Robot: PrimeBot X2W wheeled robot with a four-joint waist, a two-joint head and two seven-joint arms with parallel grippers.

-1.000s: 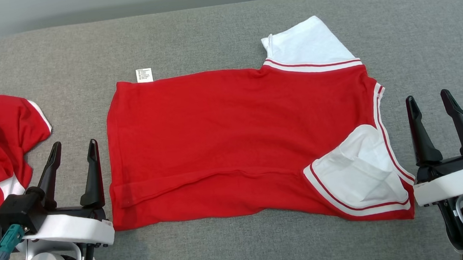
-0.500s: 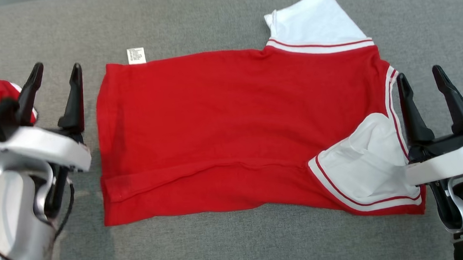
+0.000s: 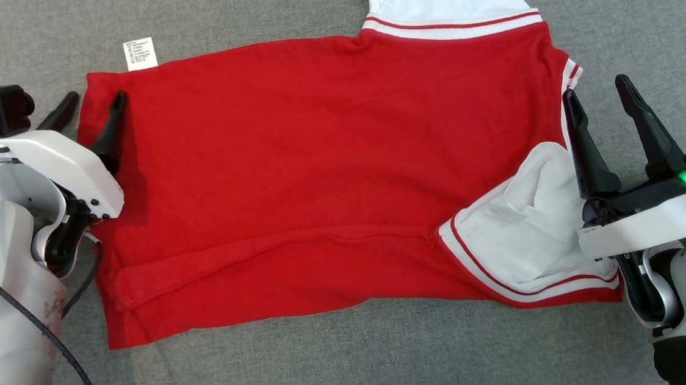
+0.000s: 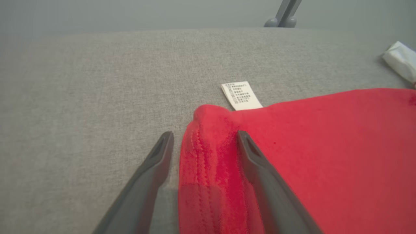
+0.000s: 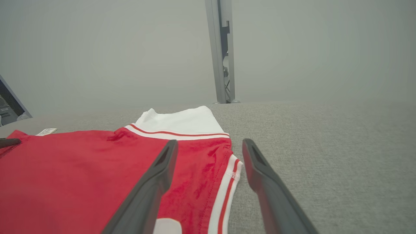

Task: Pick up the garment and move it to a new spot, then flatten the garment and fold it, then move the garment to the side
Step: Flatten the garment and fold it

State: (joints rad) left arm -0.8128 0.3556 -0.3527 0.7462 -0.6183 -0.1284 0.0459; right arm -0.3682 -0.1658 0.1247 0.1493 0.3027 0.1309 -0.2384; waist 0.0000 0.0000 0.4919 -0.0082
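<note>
Head view: the left gripper (image 3: 94, 103), fingers apart, straddles the hem corner of the red garment (image 3: 316, 158). It lies flat on the grey surface (image 3: 331, 352), long axis crosswise, hem left, white sleeves right. The right gripper (image 3: 595, 92) stands spread at its right edge.

even soft light, faint shadows, wrist views hazy behind
</note>
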